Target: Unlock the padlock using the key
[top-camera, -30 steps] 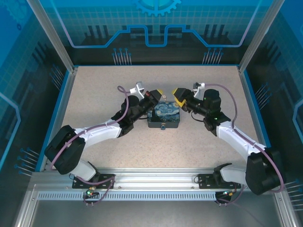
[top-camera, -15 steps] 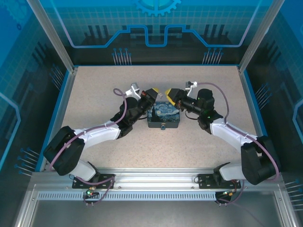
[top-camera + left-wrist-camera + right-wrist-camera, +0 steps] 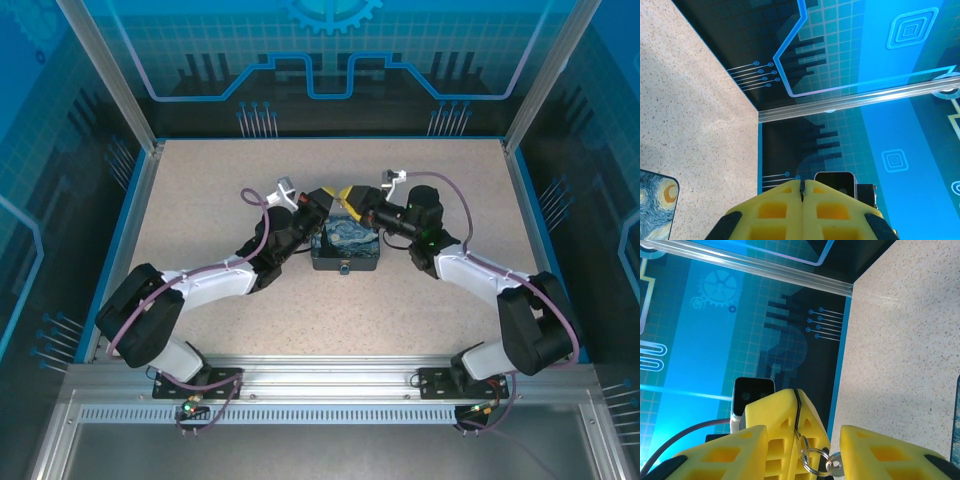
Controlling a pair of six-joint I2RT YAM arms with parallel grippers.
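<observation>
Handover stage: left gripper (image 3: 801, 186) clamped shut on key (image 3: 833, 469); right gripper (image 3: 349, 196) stood half-open around it. Closing squarely on key judged next.

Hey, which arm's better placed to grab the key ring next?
Right: the right claw stands open astride the key ring and key hanging from the left claw, which is shut on the ring; it likely only needs to close.

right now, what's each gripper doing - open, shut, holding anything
left gripper: jaws closed, pinching the key ring, which dangles from their seam.
right gripper: jaws open, straddling the left gripper's fingertips, holding nothing.
</observation>
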